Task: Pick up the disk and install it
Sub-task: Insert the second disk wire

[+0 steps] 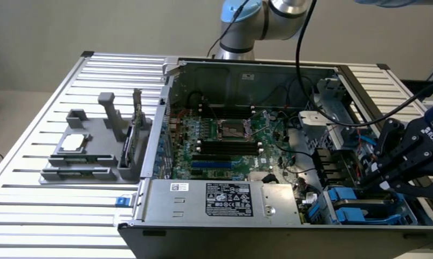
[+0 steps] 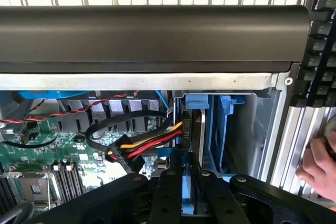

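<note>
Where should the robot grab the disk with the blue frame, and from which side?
Pinch the disk across its thin blue frame, coming in through the computer case's open side. It stands on edge at a narrow bay, so only its outer edge is free. The end effector grips it so.

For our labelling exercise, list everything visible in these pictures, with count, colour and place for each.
Computer case: one, grey metal, open, on the slatted table.
Motherboard: one, green, inside the case.
Power supply: one, silver with a black label, at the case's near edge.
Drive carriers: blue, in the bay at the exterior view's right.
Disk: one, dark edge in a blue carrier, standing in the bay between the tool's fingers.
Cable bundle: yellow, red, black, beside the bay.
Parts stand: one, grey, left of the case.
Person's hand: one, on the table.
Tool: one, black, shut on the disk.
</note>
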### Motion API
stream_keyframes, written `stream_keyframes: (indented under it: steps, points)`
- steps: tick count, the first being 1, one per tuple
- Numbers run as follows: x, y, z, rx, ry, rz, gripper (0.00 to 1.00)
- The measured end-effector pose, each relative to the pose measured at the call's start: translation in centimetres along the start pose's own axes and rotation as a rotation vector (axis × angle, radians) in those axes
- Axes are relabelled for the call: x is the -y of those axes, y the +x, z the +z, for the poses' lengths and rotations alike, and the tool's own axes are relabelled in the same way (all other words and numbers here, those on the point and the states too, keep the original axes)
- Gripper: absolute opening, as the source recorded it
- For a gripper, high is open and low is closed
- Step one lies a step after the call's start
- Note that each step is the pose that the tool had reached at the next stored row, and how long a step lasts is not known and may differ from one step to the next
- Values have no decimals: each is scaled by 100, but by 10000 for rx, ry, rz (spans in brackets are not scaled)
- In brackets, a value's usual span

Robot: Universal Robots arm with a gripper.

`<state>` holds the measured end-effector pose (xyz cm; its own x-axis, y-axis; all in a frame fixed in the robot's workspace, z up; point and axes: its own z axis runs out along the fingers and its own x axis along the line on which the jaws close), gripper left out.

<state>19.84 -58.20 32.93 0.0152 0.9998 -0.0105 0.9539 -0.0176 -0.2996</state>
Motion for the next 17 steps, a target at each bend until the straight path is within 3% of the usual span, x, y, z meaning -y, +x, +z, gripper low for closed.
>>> stream_keyframes:
  steps: [11,14,16,17]
  points:
    - [-2,-39,11,-13,-1,-4,18]
    - [9,-40,12,-17,1,-2,36]
    - [28,-40,-16,-14,0,0,36]
    - [40,-41,-42,-14,1,0,42]
